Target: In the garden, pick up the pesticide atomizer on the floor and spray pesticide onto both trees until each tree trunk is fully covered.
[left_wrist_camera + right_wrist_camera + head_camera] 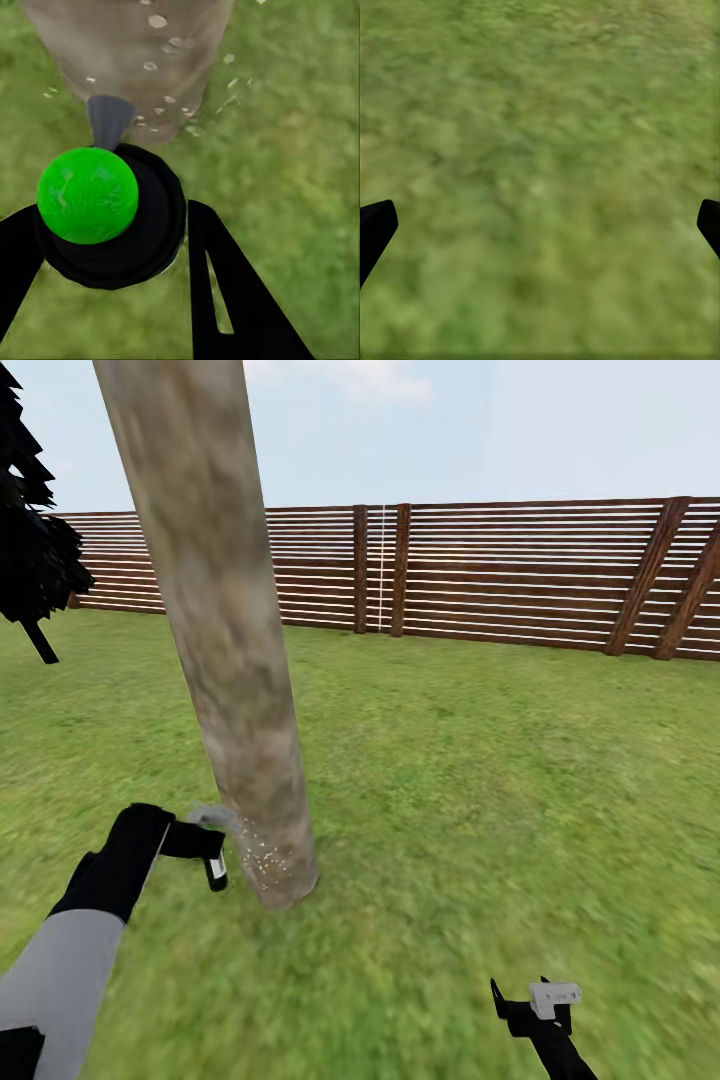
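A thick, mottled grey-brown tree trunk (222, 640) rises from the grass lawn (480, 780) and leans slightly, its base planted in front of the robot and its top running out past the upper edge of the head view. Just beside the foot of that trunk, on the robot's left, the left end effector (212, 852) is closed around the pesticide atomizer (216, 872), a small dark object that hangs from its fingers close to the bark. In the left wrist view the atomizer (112, 217) sits between the two black fingers (232, 300) as a round black body with a bright green ball on it and a grey nozzle aimed at the trunk (127, 52). Fine whitish-yellow specks of pesticide (262, 858) dot the lowest part of the trunk facing the atomizer, and the same specks (161, 45) show on the bark and drifting over the grass near the base. The bark higher up the trunk looks bare of specks. Well apart from the trunk, toward the robot's right and nearer the robot, the right end effector (530, 1000) hangs low over the lawn with its fingers spread wide and nothing between them; its wrist view shows blurred grass (540, 165) between two dark fingertips (375, 225). Behind the trunk a brown horizontal-slat fence (500, 575) closes off the lawn, and a dark thin-trunked tree (30, 550) stands to the trunk's left, near the fence.
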